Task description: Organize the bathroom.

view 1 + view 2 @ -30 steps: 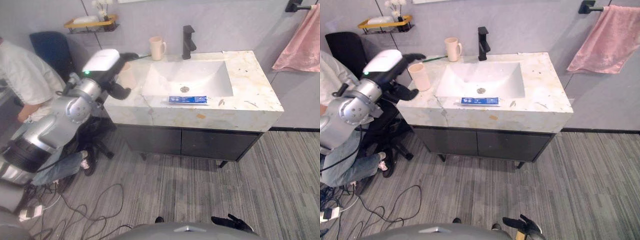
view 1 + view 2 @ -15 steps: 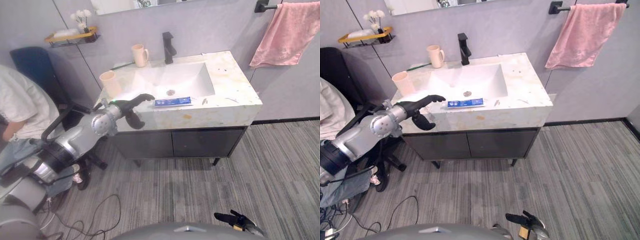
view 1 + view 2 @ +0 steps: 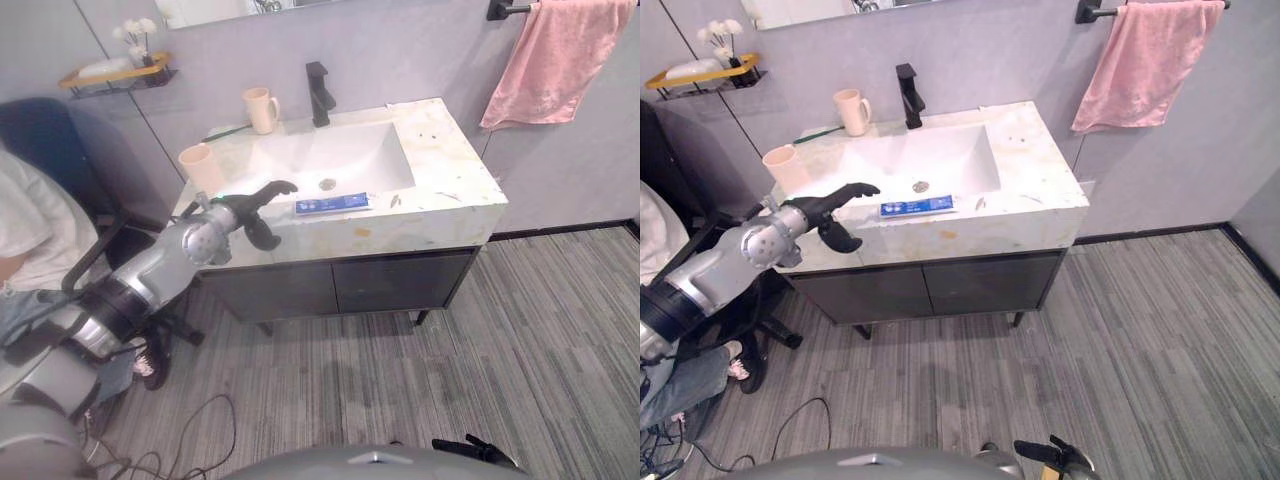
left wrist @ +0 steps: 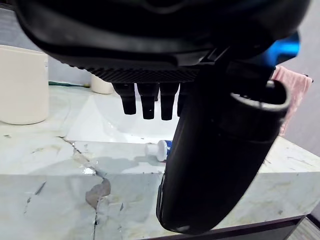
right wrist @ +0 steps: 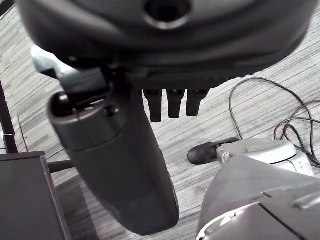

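The blue-and-white toothpaste tube [image 3: 332,204] lies flat on the marble vanity counter [image 3: 452,192] at the white basin's [image 3: 335,158] front rim, just beyond the empty left hand [image 3: 258,205] with straight fingers, and looks light, soft and squashable, best pinched across its middle.

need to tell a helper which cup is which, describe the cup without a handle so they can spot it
Start at the marble vanity top with the white basin and black tap. Go to its left end, beside the basin: the handleless cup stands there, upright, behind the left hand. The other cup, a mug by the tap, has a handle.
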`<state>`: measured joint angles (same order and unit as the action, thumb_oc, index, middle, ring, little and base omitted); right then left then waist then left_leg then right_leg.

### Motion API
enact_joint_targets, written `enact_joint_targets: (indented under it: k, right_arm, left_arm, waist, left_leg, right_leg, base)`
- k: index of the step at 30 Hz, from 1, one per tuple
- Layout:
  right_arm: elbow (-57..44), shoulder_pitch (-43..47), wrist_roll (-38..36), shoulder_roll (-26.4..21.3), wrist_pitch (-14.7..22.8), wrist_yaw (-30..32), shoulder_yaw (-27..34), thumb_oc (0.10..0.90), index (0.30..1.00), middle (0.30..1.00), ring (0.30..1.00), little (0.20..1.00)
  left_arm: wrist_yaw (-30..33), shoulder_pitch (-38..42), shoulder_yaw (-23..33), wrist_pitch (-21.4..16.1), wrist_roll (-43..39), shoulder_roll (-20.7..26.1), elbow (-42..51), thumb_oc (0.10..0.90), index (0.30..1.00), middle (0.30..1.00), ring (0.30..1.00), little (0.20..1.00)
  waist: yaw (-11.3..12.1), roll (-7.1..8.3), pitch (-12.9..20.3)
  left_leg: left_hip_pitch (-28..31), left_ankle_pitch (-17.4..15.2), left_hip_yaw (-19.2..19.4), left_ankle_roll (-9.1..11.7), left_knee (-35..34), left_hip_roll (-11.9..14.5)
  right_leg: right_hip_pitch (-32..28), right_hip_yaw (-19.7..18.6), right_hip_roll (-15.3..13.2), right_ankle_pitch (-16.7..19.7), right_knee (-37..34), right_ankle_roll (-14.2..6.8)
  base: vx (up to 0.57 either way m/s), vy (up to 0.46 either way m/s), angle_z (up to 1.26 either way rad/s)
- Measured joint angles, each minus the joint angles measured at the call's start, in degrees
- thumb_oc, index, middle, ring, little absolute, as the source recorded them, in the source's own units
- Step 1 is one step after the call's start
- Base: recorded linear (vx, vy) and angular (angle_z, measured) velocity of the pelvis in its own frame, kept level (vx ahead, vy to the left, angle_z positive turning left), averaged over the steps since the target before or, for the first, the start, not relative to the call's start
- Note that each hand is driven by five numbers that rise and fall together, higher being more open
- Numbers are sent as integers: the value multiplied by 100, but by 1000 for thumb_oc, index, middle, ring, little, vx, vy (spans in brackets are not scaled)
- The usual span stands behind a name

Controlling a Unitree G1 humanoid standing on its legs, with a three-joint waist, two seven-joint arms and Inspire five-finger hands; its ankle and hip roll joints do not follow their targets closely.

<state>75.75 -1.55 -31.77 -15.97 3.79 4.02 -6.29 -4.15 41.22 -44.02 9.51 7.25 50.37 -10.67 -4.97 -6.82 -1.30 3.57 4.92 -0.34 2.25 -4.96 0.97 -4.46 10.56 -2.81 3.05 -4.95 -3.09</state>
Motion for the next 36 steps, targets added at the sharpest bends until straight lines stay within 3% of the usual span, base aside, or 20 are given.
enact_joint_targets:
  k: [12, 18, 22, 24, 25, 26, 29, 30, 33, 36]
  right_arm:
    - [-2, 16, -6, 0, 7, -1, -9, 800, 900, 900, 900, 900]
    - [-18, 92, -21, -2, 26, -1, -23, 800, 900, 900, 900, 900]
    - [-16, 201, -22, -27, 120, 6, 61, 800, 900, 900, 900, 900]
    - [3, 197, -22, -79, 138, 13, 68, 800, 900, 900, 900, 900]
    - [2, 207, -20, -104, 143, 16, 67, 800, 900, 900, 900, 900]
    - [5, 250, -11, -140, 127, 34, 19, 800, 900, 900, 900, 900]
    - [-1, 309, -14, -189, 126, 35, -5, 800, 900, 900, 900, 900]
    - [-6, 470, 12, -185, 106, 32, -11, 800, 900, 900, 900, 900]
    - [-122, 582, 13, -31, 94, 12, -33, 800, 900, 900, 900, 900]
    - [-29, 474, 125, 113, 84, -1, -67, 800, 900, 900, 900, 900]
  left_arm:
    - [-14, 122, -79, 307, -322, -227, -595, 800, 900, 900, 900, 900]
    - [23, 124, -81, 299, -234, -313, -746, 800, 900, 900, 900, 900]
    - [239, 185, -80, 112, -235, -407, -906, 800, 900, 900, 900, 900]
    - [296, 185, -78, 12, -234, -451, -912, 800, 900, 900, 900, 900]
    - [314, 185, -79, -51, -233, -454, -938, 800, 900, 900, 900, 900]
    - [314, 167, -68, -68, -214, -453, -983, 800, 900, 900, 900, 900]
    - [315, 167, -46, -46, -191, -449, -1023, 800, 900, 900, 900, 900]
    - [388, 225, 6, -148, 14, -447, -1201, 800, 900, 900, 900, 900]
    - [496, 461, -26, -230, 14, -468, -1683, 800, 900, 900, 900, 900]
    - [572, 632, -87, -171, 13, -477, -1876, 800, 900, 900, 900, 900]
  waist:
    - [-122, -30, -152]
    - [-129, -61, -181]
    - [-151, -76, -476]
    - [-108, -144, -551]
    - [-15, -144, -601]
    - [168, -164, -601]
    - [328, -122, -628]
    - [267, -103, -641]
    - [45, 190, -783]
    - [-14, 372, -776]
  left_leg:
    - [75, -17, 128, 29, 1, 92]
    - [89, 20, 135, 86, 28, 117]
    - [-22, 54, 395, 160, 319, -23]
    - [-22, 17, 443, 207, 294, -4]
    - [-28, -39, 428, 279, 374, -15]
    - [30, -157, 285, 195, 371, -51]
    - [119, -204, 177, 33, 221, -126]
    - [211, -104, 166, -206, -13, -173]
    - [281, -99, 187, -219, -12, -200]
    - [238, -83, 181, -243, 7, -261]
  right_leg:
    - [-15, -128, 88, 10, 0, 40]
    - [-41, -122, 113, -14, 5, 49]
    - [-145, -8, 26, -34, 3, 74]
    - [-139, -12, 59, -43, 3, 98]
    - [-115, -190, 63, -35, 4, 111]
    - [-31, -428, 83, 34, 33, 113]
    - [21, -658, 109, 140, 35, 101]
    - [280, -762, 115, 188, 390, -125]
    - [353, -773, -4, 67, 693, -164]
    - [231, -651, -225, 73, 347, -105]
  base:
    - [50, -54, -7]
    - [7, -16, 1]
    - [49, 44, 16]
    - [80, -1, 6]
    - [58, -35, -48]
    - [45, -42, -78]
    - [-51, -70, -61]
    - [-26, -33, -41]
    - [-13, -97, -11]
    - [-6, -147, 9]
